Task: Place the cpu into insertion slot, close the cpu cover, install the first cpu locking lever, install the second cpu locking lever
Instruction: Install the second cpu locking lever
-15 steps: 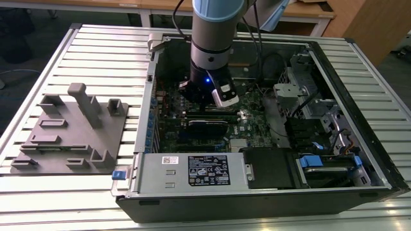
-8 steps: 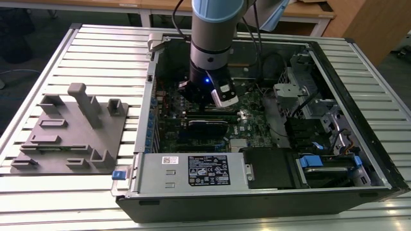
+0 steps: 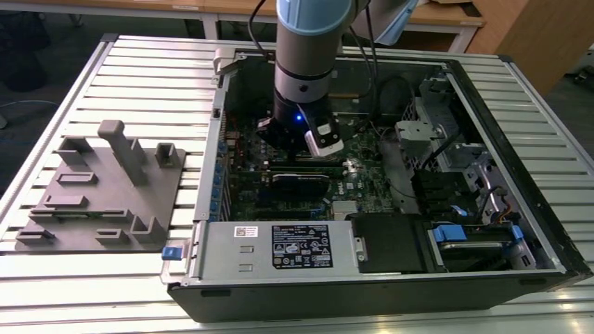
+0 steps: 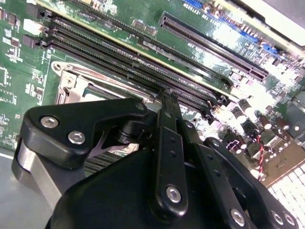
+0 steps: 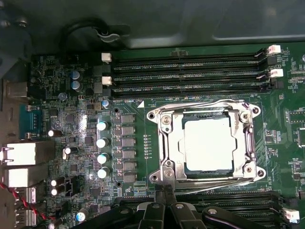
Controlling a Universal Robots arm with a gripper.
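Arm [image 3: 311, 62] upright in case | tool [image 5: 164, 193] closed, empty, beside cpu cover [image 5: 206, 143] | cpu [image 5: 209, 143] seated

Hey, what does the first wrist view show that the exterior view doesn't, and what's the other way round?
The first wrist view alone shows the chip seated in its socket, framed by the metal cover, with the tool at the socket's edge. The exterior view alone shows the whole computer case, the arm reaching into it, and the grey fixture block beside it. Both show the green motherboard.
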